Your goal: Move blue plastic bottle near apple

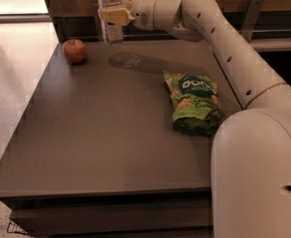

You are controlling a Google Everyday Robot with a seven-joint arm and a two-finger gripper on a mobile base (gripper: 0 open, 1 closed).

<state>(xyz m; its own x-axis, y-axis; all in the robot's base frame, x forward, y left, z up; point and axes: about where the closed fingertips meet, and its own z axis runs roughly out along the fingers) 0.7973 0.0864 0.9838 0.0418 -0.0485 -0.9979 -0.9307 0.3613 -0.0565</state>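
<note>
Upright bottle [112,32] in tool [111,17], near red apple [75,51]

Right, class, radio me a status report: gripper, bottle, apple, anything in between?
Gripper shut on blue plastic bottle, upright, above far edge of table. Apple left of it, apart. Green snack bag lies right, out of the path.

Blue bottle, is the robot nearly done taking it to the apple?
Partly. Done: the end effector grips the blue plastic bottle, lifted off the table near its far edge. In hand: carrying it. Left: bring it over to the apple and set it down close by.
</note>
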